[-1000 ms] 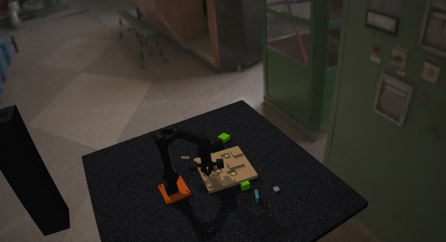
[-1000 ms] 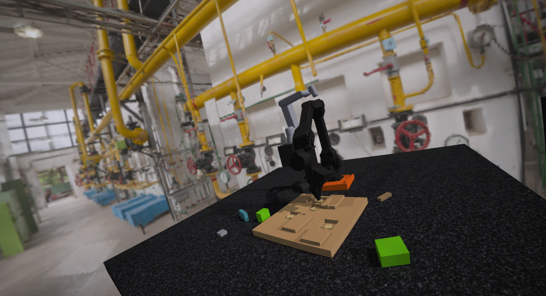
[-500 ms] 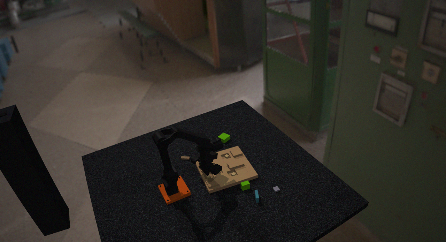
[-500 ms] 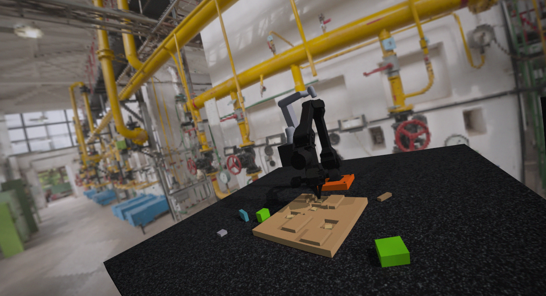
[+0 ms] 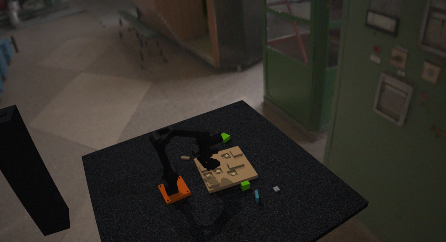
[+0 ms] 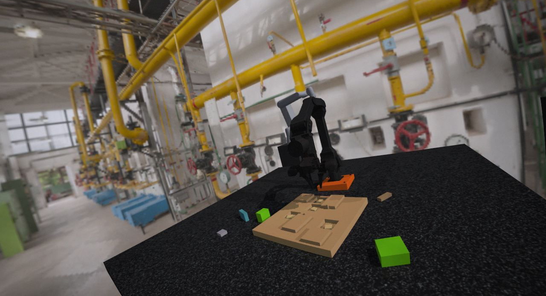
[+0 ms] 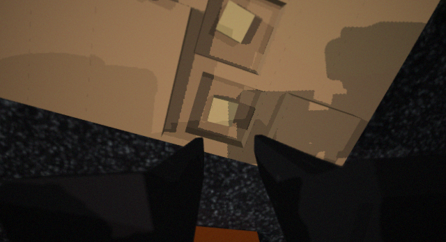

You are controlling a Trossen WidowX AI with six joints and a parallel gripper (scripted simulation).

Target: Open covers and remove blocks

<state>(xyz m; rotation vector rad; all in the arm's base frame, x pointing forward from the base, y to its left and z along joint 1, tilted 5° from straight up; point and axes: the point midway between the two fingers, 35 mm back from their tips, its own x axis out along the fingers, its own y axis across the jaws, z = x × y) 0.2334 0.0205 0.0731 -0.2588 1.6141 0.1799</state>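
Gripper (image 7: 228, 144) hangs over the board (image 7: 87, 43) edge, jaws part-way apart, gripping nothing. Just ahead of the fingertips sits a pale block (image 7: 219, 111) in its uncovered well; a second block (image 7: 235, 20) lies in the well beyond.

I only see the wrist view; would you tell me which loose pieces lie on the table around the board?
Observer: On one side, a small green cube, a teal block and a grey piece.
Operator: Anything on the other side?
Observer: A larger green block, clear of the board.
Operator: And near the arm?
Observer: A tan piece lies on the table, beyond the open, empty hand.
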